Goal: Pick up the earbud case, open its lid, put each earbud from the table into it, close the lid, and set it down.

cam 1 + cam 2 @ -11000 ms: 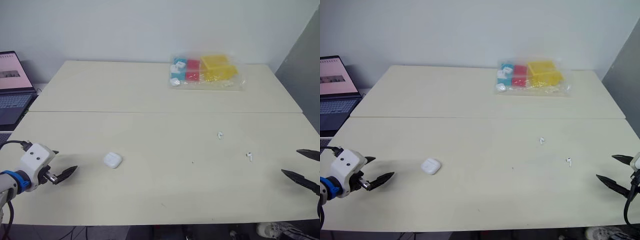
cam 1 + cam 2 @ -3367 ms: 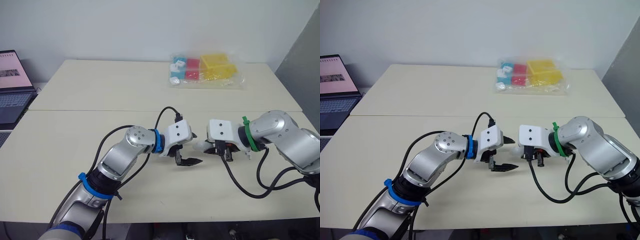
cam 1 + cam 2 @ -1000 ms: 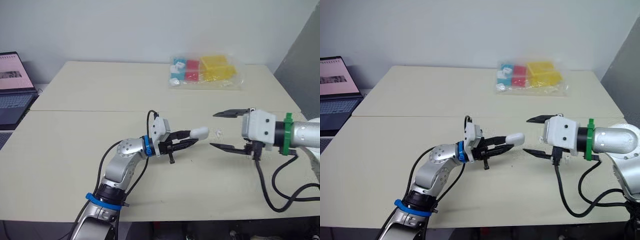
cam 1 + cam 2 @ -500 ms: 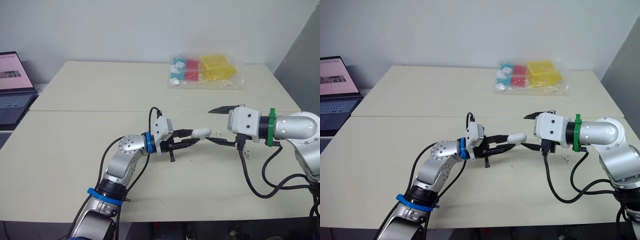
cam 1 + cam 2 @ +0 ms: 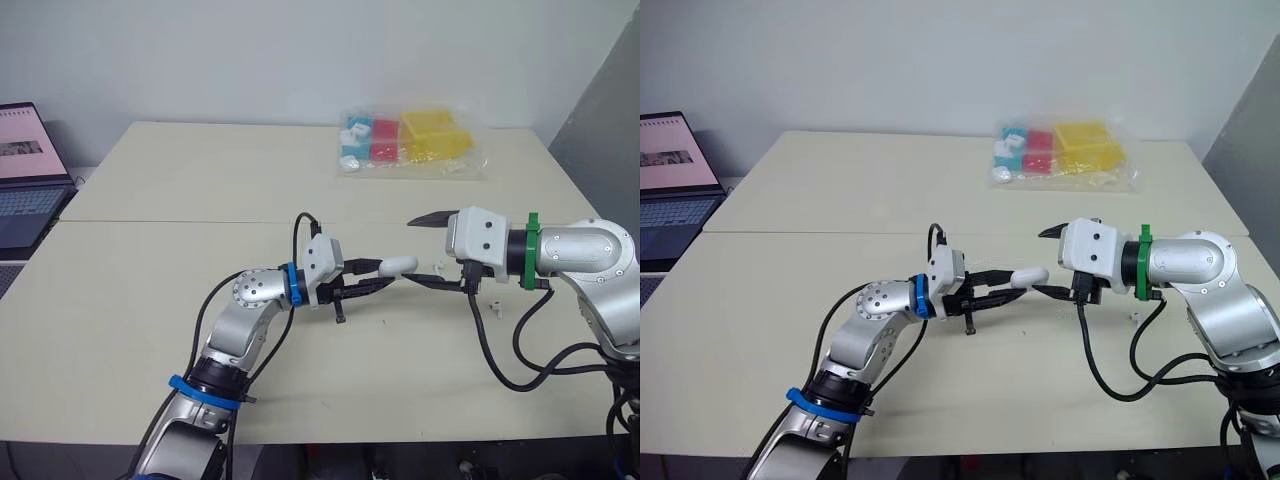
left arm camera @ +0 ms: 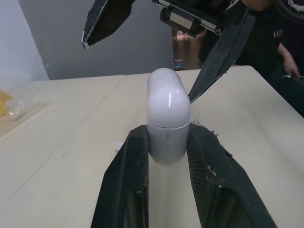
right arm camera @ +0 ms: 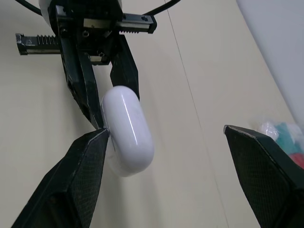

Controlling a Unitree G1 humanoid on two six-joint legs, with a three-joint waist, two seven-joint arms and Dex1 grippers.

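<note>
Left wrist view: the earbud case [image 6: 166,116], white and glossy, is seen clamped between the two black fingers of the left gripper [image 6: 167,137]. It is gripped by its lower half, with the rounded lid end sticking out past the fingertips. A seam is visible around the body and the lid is shut. The case is held in the air above the middle of the table [image 5: 200,180]. The base of the case is hidden between the fingers.

The right gripper [image 5: 420,250] is spread wide, with nothing held. One fingertip is brought right up to the side of the case near the seam, and the other stands well apart above it. Whether that tip actually touches cannot be told.

One earbud [image 5: 438,266] is noted on the table just past the case, partly masked by the right gripper's lower finger. The second earbud [image 5: 497,305] lies farther to the right, beside the right arm's black cable. Both are too small for their orientation to be made out.

The table is a pale cream top made of two slabs joined along a line. A clear bag of coloured blocks [image 5: 410,140] is seen at the far side. An open laptop [image 5: 25,165] is cut off at the left edge. A plain white wall stands behind. In the left wrist view a person in dark clothing [image 6: 270,38] is partly seen beyond the table's end.
</note>
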